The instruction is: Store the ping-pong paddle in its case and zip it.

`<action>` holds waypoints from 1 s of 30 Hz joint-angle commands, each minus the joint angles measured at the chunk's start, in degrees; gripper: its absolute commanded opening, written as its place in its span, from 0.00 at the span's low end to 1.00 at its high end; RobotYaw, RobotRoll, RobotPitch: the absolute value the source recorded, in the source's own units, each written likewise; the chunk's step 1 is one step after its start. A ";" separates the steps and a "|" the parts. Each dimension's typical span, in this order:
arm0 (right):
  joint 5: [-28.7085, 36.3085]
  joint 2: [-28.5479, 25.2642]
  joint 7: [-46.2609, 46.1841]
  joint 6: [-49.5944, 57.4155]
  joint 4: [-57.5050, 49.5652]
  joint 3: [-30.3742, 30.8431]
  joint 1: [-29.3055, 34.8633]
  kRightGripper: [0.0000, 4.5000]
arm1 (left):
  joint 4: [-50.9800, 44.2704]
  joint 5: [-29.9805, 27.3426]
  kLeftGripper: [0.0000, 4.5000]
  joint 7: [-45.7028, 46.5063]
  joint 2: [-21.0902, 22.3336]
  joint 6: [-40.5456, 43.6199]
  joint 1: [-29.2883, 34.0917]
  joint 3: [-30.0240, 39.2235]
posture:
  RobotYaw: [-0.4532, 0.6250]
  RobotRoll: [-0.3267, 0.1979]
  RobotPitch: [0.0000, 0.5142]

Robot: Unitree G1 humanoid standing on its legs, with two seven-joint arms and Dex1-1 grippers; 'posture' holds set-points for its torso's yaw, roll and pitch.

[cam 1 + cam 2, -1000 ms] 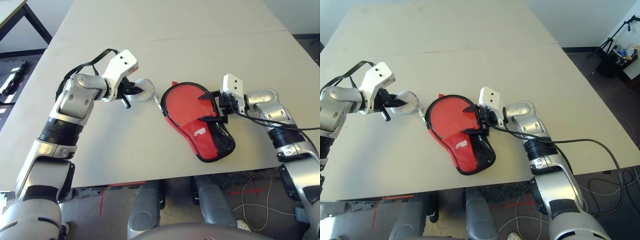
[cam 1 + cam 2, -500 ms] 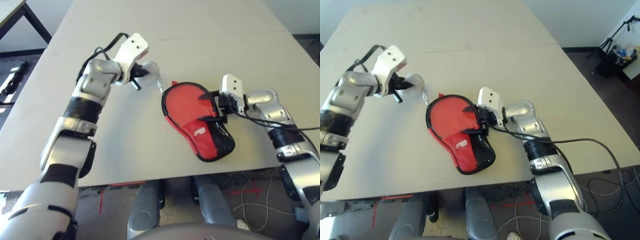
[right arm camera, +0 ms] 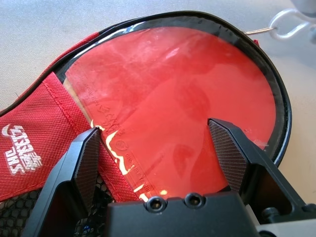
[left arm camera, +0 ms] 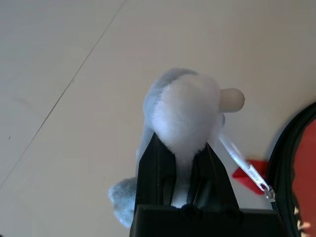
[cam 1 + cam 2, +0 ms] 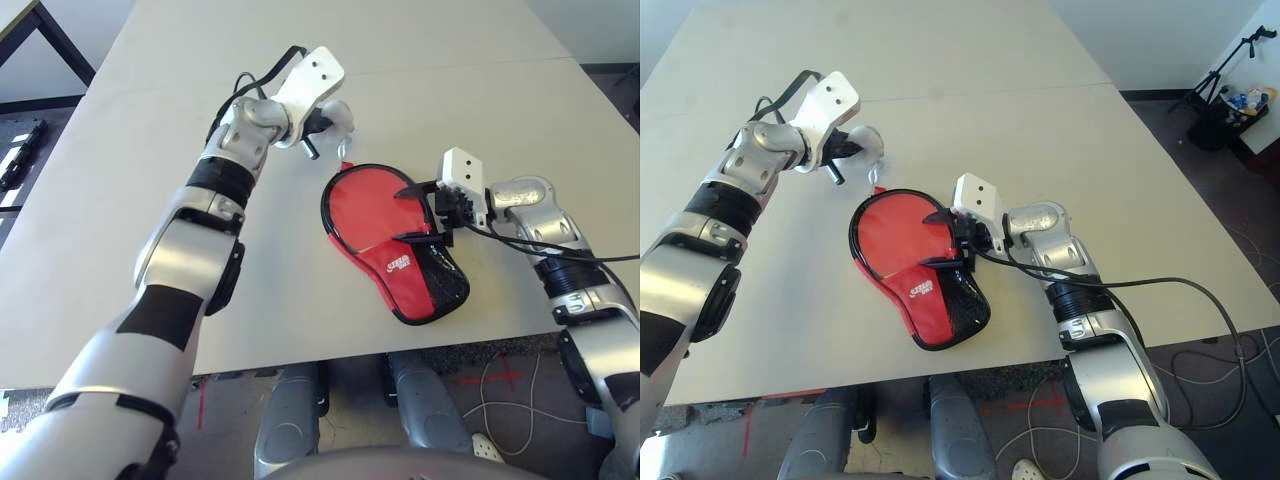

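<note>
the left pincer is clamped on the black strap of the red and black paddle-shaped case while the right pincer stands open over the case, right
Not the strap: the left view from the wrist shows the left pincer shut on a grey-white plush toy. The rest is right.

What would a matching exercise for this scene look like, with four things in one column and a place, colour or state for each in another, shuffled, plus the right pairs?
Things:
1. Left tool
2. Right tool
3. Soft toy
4. Case

Places, colours or states:
A. Pale grey and white, furry
B. Closed on something soft
C. Red with black edging, lying on the table
D. Fingers apart, over a red surface

Right pairs: 1-B, 2-D, 3-A, 4-C
</note>
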 commanded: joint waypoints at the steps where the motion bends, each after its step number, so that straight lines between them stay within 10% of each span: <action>1: -2.06 0.56 -0.50 0.77 0.60 2.60 2.18 1.00 | 1.57 0.20 0.03 1.95 -1.58 -2.22 -2.33 1.06 | 0.36 0.62 0.42; 30: -2.66 2.55 -2.61 0.79 1.14 3.21 2.62 1.00 | -2.44 -1.80 0.03 -2.42 -21.78 -2.84 -1.78 0.60 | 0.35 0.62 0.41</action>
